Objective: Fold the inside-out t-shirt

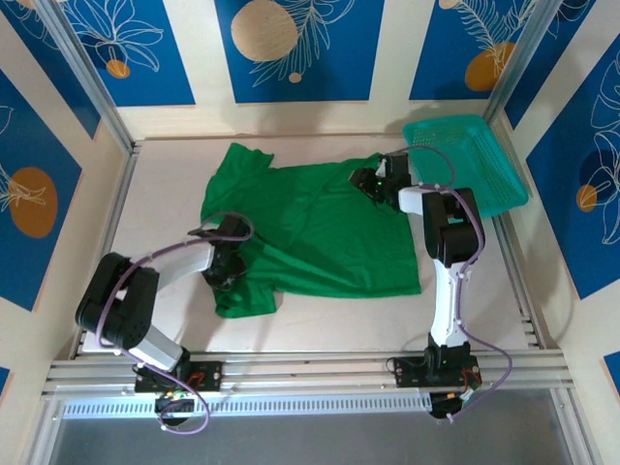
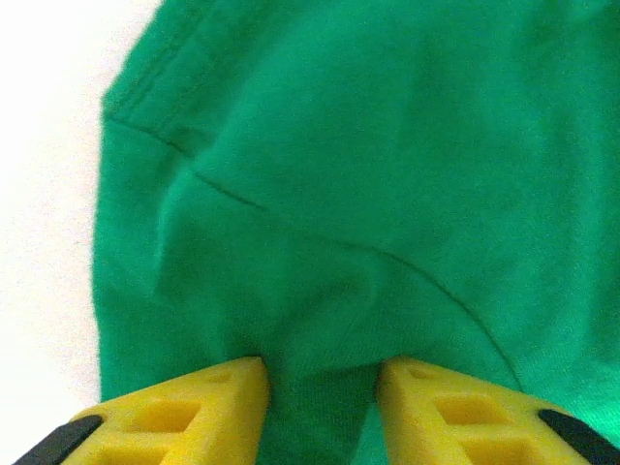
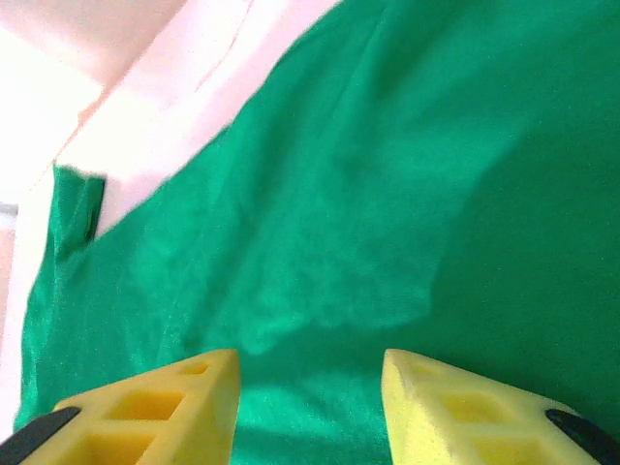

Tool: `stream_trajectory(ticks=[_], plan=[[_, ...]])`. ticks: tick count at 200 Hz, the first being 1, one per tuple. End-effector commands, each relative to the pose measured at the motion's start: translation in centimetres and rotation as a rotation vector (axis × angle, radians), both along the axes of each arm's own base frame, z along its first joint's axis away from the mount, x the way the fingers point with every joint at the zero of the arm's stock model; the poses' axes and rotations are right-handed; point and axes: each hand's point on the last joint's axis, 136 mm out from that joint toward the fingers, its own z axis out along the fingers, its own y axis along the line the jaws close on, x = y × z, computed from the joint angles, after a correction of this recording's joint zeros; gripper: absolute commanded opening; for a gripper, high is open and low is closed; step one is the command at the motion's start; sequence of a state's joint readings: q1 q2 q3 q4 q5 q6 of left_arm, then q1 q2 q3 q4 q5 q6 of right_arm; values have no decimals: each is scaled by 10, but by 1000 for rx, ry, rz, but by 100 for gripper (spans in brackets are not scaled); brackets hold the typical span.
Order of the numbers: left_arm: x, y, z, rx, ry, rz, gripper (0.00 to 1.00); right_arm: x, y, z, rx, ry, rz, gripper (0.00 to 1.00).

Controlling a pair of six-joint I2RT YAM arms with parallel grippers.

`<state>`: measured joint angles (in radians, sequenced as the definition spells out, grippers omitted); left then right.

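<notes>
**Left gripper** [image 1: 225,269]: near-left, at the shirt's near sleeve. Jaws parted over a puckered ridge of green cloth.

**T-shirt** [image 1: 320,232]: bright green, spread mostly flat at mid-table [image 1: 160,223], with soft wrinkles.
- Orientation: long axis runs left to right, slightly skewed. The sleeves lie far-left and near-left, so the neck end likely points left and the straight hem right.
- Handling, as judged: light, limp and not fragile. It will bunch and drag rather than slide.
- Best holds: pinches at the edges, meaning the sleeve seams and hem corners.

**Right gripper** [image 1: 371,180]: at the far-right hem corner. Jaws parted over flat cloth, nothing between them.

**Basket** [image 1: 455,122]: teal mesh, far right, near that corner.
</notes>
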<state>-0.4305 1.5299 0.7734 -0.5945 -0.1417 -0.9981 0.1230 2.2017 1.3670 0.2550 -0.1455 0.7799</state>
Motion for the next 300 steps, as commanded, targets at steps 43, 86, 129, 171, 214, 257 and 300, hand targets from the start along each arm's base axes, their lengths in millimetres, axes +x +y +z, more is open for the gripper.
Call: stream_trajectory(ticks=[43,86,129,171,214,257,300], plan=[[-94,52,-8,69,238,186,48,-28,-84,-39,-11,268,-350,44],[-104,50,23,-59,97,290,53,-26,-65,4,16,187,-312,47],[-40,11,87,-215,-140,40,56,-46,-13,74,57,86,-90,51],[69,-33,126,-233,-276,-165,46,-119,-11,76,-46,118,-80,52],[156,-47,59,-155,-239,-125,30,-194,-20,51,-153,171,-56,53],[153,17,-9,-40,-152,77,51,-238,-33,2,-138,262,-37,54],[121,67,-12,64,-155,140,60,-243,-29,-17,-146,322,-17,54]])
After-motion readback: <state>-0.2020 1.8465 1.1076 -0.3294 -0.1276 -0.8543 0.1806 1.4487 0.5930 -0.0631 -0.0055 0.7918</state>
